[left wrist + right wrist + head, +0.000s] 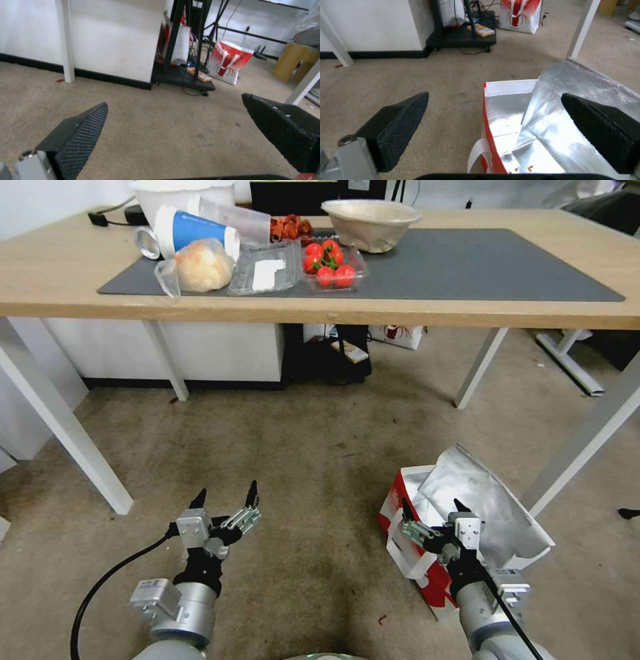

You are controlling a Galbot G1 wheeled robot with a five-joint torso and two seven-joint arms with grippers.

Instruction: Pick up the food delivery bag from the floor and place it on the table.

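— Where is the right gripper [432,515]?

— Over the near red-edged rim of the food delivery bag [467,513], jaws spread wide, holding nothing. The bag stands open on the floor [300,460], foil lining up, beside a worktop [400,307] leg.

— How to do it well?

— I'd close on the white strap handle [476,152] or the stiff rim, not the crinkly foil flap, which would likely slip.

— The left gripper [227,500]?

— Open, idle above bare carpet.

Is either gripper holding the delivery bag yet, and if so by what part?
Nothing is held. The right gripper is open above the food delivery bag on the floor; the left gripper is open over bare carpet.
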